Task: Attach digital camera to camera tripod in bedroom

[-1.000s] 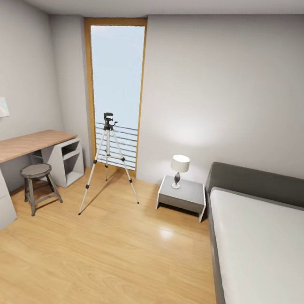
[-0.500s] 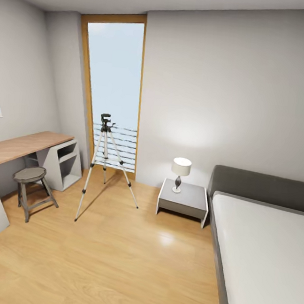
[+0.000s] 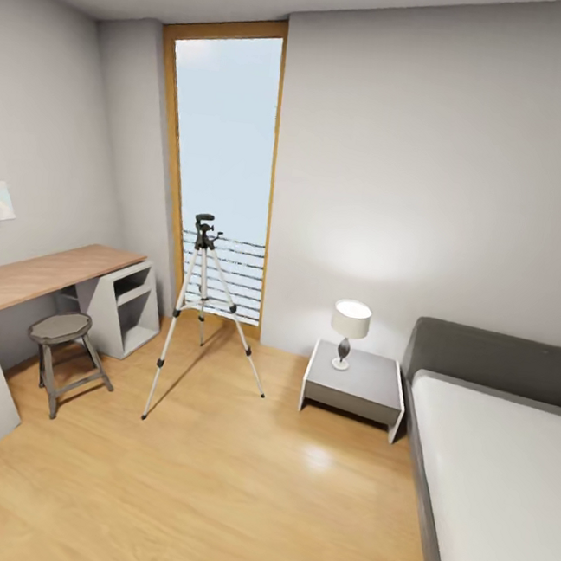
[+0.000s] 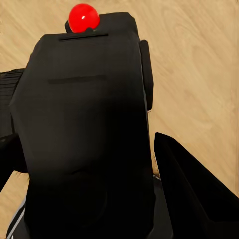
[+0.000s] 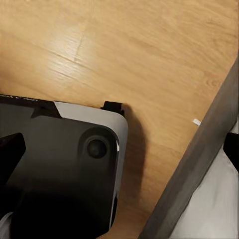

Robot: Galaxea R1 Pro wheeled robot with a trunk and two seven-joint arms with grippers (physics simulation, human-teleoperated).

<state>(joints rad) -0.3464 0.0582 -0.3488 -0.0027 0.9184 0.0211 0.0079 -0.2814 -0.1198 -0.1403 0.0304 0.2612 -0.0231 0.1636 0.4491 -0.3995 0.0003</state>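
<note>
Against the tall window (image 3: 228, 170) at the far side of the bedroom (image 3: 232, 475), the camera tripod (image 3: 199, 306) stands on the light wood floor with its three thin silver legs spread wide. Black joints sit partway down each leg, and a black head with a short handle sticking out sideways tops it; nothing is mounted on the head. To its left a wooden-topped desk (image 3: 37, 275) runs along the wall with a round grey stool (image 3: 61, 351) in front, and to its right a grey nightstand (image 3: 356, 385) carries a lit white lamp (image 3: 350, 323). Beside that lies the bed (image 3: 504, 463), white with a dark grey frame.

Close before the left wrist camera, the digital camera (image 4: 89, 129) appears as a chunky black block, matte and angular, with a bright red dot on its top edge and faint grooves across its face. It sits between the dark fingers (image 4: 191, 184) of the left gripper (image 4: 99, 199), which clamp it well above the wood floor.

From the right wrist, the floor, the grey bed frame and a dark and silver part of the robot (image 5: 64, 169) show; whether the right gripper (image 5: 114, 164) is wide or narrow I cannot tell
</note>
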